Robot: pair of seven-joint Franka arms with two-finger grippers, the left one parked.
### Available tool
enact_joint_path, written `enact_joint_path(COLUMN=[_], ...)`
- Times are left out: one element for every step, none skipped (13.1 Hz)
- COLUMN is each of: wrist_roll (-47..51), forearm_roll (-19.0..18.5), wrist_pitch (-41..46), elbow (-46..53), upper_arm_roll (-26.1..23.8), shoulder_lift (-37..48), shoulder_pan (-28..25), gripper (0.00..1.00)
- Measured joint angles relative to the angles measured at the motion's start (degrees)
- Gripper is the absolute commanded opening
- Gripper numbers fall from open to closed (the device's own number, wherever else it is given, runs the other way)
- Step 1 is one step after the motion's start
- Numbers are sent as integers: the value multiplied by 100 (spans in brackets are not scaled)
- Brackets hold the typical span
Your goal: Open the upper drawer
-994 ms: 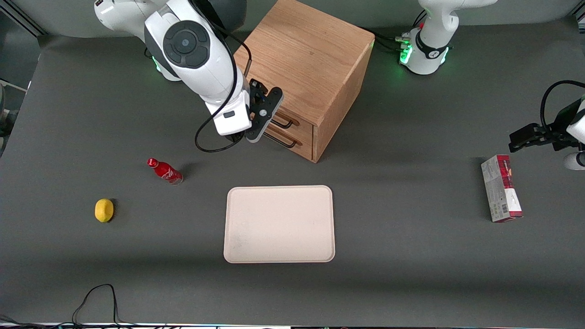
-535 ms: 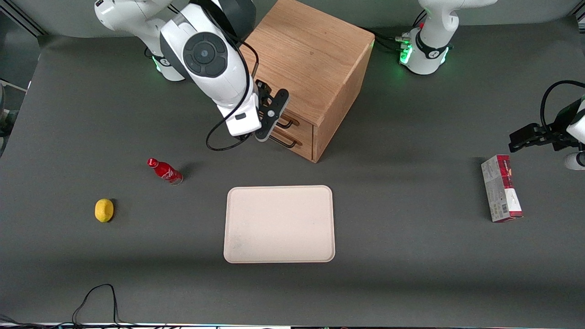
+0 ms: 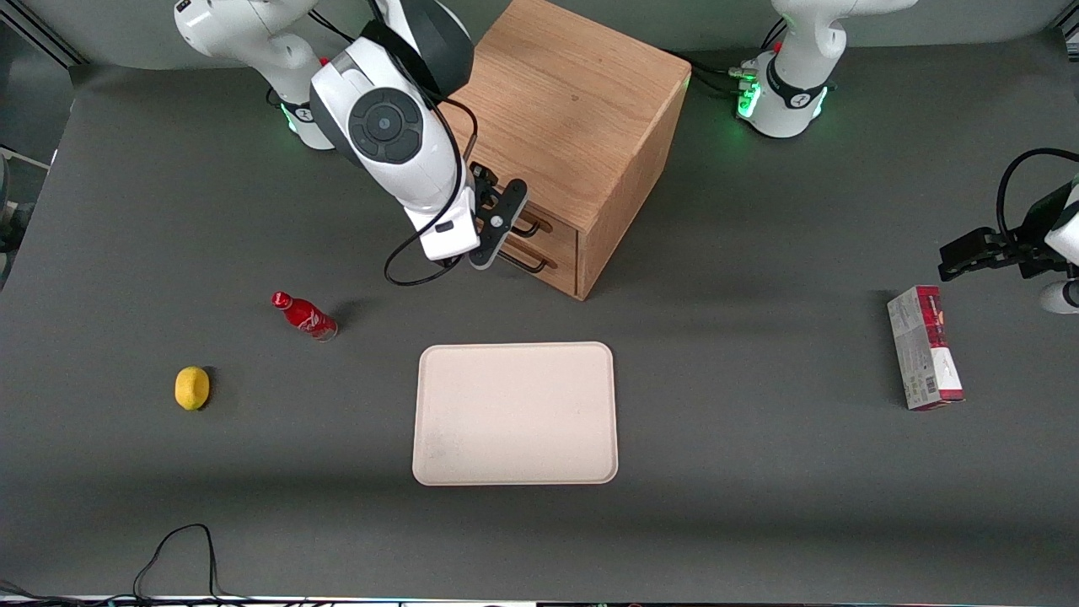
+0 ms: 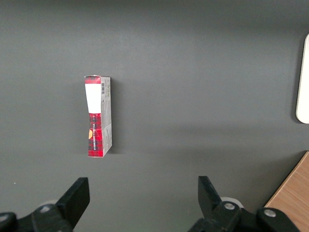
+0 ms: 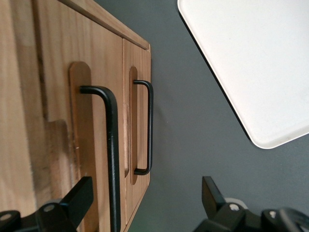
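— Where's the upper drawer [image 5: 58, 121]?

— Sitting closed in the cabinet [image 3: 566, 118] near the tabletop's [image 3: 759, 472] robot-side edge.

— And the end effector [image 5: 145, 205]?

— Hovering released, fingers spread around the drawer's handle [image 5: 112, 154], not gripping it.

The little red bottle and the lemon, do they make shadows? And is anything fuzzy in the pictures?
Front view: the red bottle and the lemon each cast a soft dark patch on the grey table; broad dim bands cross it too. Right wrist view: the open gripper, by the upper drawer, looks a bit blurry up close, while the drawer's handle looks sharp.
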State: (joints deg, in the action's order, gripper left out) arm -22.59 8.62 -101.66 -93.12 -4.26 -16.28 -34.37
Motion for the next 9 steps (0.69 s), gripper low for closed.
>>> enact_joint_path(wrist_roll=[-49,-77,-97,-106,-132,-183,-218,-253,-298], forearm_roll=[0,0,0,0,0,0,0,0,0], wrist_pitch=[-105,-169,-185,-188,-203,-267,-358,-457,-543], elbow=[-102,-172,-220,-243,-267,-311,-379,-460,-527], upper_arm_roll=[0,0,-2,-8,-12,-17,-17,-17,-13], shoulder_lift=[7,11,14,15,16,17,17,17,17], shoulder_pan=[0,0,0,-2,-9,-15,-21,-25,-24], gripper=[100,100,100,100,100,100,100,100,100])
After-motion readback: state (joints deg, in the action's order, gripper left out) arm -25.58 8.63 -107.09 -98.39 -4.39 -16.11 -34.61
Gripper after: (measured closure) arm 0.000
